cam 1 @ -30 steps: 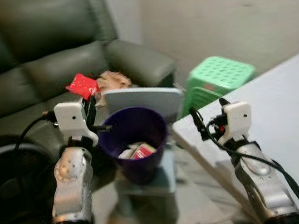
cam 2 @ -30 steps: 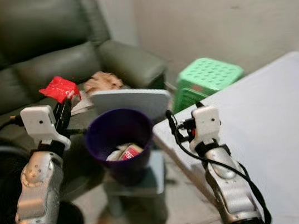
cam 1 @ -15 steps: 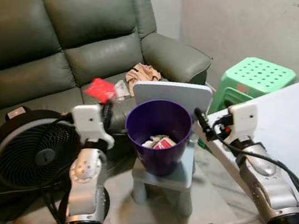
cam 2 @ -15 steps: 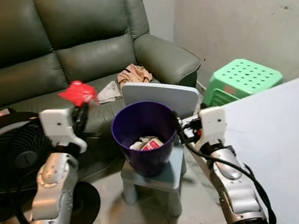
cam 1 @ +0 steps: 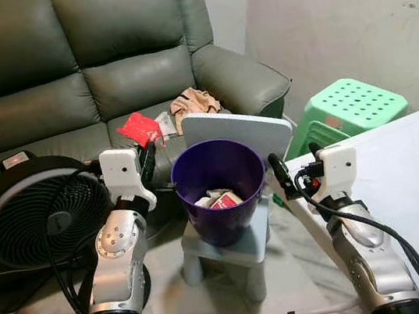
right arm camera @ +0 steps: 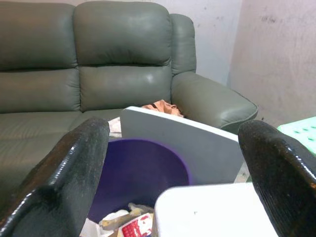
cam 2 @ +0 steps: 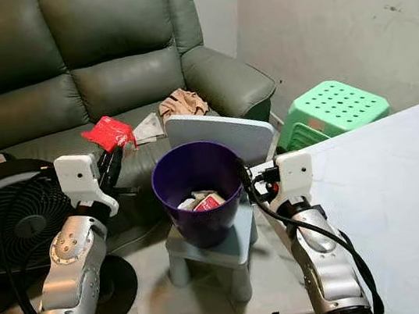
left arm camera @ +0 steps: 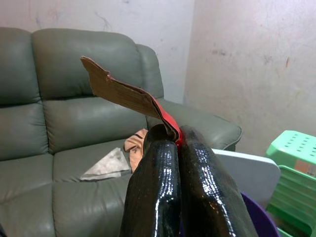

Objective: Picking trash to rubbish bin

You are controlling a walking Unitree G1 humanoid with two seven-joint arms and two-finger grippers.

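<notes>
A green sofa (cam 1: 63, 76) fills the background. In front of it a purple bin (cam 1: 219, 189) stands on a small stool (cam 1: 243, 251), with trash inside. The left gripper (left arm camera: 170, 140), just left of the bin's rim, pinches a flat red wrapper (cam 1: 139, 127) with a brown underside. The right gripper (right arm camera: 173, 148), beside the bin, is spread wide and empty.

Grey-green leather sofa (cam 1: 62, 68) along the back; crumpled tan cloth (cam 1: 192, 102) on its seat. Black floor fan (cam 1: 32, 211) in front. Green plastic stool (cam 1: 348, 108) by the wall, beside a white surface (cam 1: 409, 174).
</notes>
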